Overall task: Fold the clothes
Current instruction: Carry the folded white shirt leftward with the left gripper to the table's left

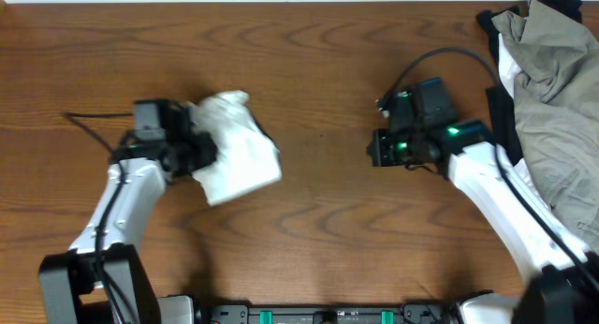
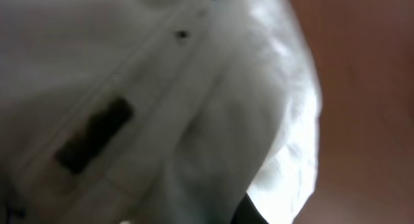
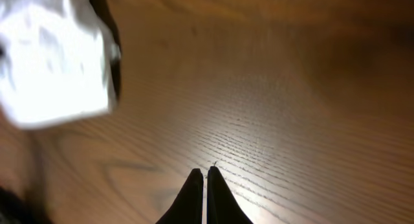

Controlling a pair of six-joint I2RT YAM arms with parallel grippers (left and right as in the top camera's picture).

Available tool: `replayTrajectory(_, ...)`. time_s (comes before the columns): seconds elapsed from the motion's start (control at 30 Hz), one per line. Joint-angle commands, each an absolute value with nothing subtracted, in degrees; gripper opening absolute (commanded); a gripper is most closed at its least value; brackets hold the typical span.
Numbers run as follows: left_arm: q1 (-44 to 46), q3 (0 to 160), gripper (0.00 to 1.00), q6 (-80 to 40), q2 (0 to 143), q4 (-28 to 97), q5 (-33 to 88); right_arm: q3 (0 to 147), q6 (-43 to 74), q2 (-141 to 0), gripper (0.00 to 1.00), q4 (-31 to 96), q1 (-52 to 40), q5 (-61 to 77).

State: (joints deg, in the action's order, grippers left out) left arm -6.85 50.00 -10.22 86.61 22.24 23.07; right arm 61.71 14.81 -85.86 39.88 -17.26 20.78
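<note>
Your white T-shirt [image 1: 241, 154] lies bundled left of centre, against the left gripper [image 1: 208, 151]; if it pinches cloth, I cannot tell. The right gripper [image 3: 206, 185] is pressed together, empty. Flatten the fold slowly.

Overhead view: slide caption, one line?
Left gripper against the bunched white T-shirt; right gripper shut, apart, over the table.

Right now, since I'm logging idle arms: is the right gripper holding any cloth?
No: the right gripper is shut on nothing above the table, and the white T-shirt sits well apart from it.
</note>
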Motion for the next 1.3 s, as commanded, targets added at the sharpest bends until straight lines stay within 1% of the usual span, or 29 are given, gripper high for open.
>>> replayTrajectory(0.0, -11.99, 52.64, 0.06, -15.14, 85.47, 18.35, 13.52, 62.19, 12.49, -82.46, 0.04, 41.91, -16.38, 20.78)
replayTrajectory(0.13, -18.04, 52.64, 0.06, -20.78, 86.98, 14.66, 8.25, 62.19, 12.08, -81.21, 0.04, 44.86, -16.58, 20.82)
replayTrajectory(0.27, -22.90, 52.64, 0.06, -21.85, 90.13, 12.16, 7.84, 62.19, 11.57, -81.28, 0.04, 47.09, -16.56, 20.78)
replayTrajectory(0.5, -29.74, 52.62, 0.06, -24.82, 96.82, 12.99, 7.88, 62.19, 11.46, -81.28, 0.04, 47.83, -16.56, 20.80)
replayTrajectory(0.73, -34.26, 52.62, 0.06, -27.16, 97.54, 14.09, 8.36, 62.19, 11.44, -81.28, 0.04, 48.29, -16.56, 20.29)
replayTrajectory(0.77, -34.41, 52.62, 0.11, -27.16, 97.54, 14.52, 8.58, 62.19, 11.46, -81.28, 0.04, 48.29, -16.56, 19.90)
replayTrajectory(0.83, -34.44, 52.62, 0.61, -27.09, 97.51, 16.14, 9.21, 62.19, 11.44, -81.28, 0.05, 48.29, -16.56, 19.51)
replayTrajectory(0.87, -34.44, 52.62, 1.00, -27.11, 97.51, 17.34, 11.33, 62.19, 11.42, -81.28, 0.05, 48.29, -16.56, 19.49)
replayTrajectory(0.9, -34.44, 52.62, 0.98, -27.11, 97.51, 18.22, 14.52, 62.19, 11.03, -81.28, 0.05, 48.27, -16.56, 19.49)
replayTrajectory(1.07, -34.44, 52.64, 0.98, -29.28, 96.57, 18.70, 32.12, 62.19, 11.03, -81.28, 0.05, 48.25, -16.53, 19.27)
replayTrajectory(1.13, -34.44, 52.64, 0.98, -29.30, 94.74, 18.24, 34.28, 62.19, 11.03, -81.28, 0.06, 48.25, -16.51, 19.27)
replayTrajectory(1.27, -34.44, 52.64, 0.98, -29.23, 87.26, 17.10, 33.85, 62.17, 11.03, -81.28, 0.06, 48.27, -16.51, 19.25)
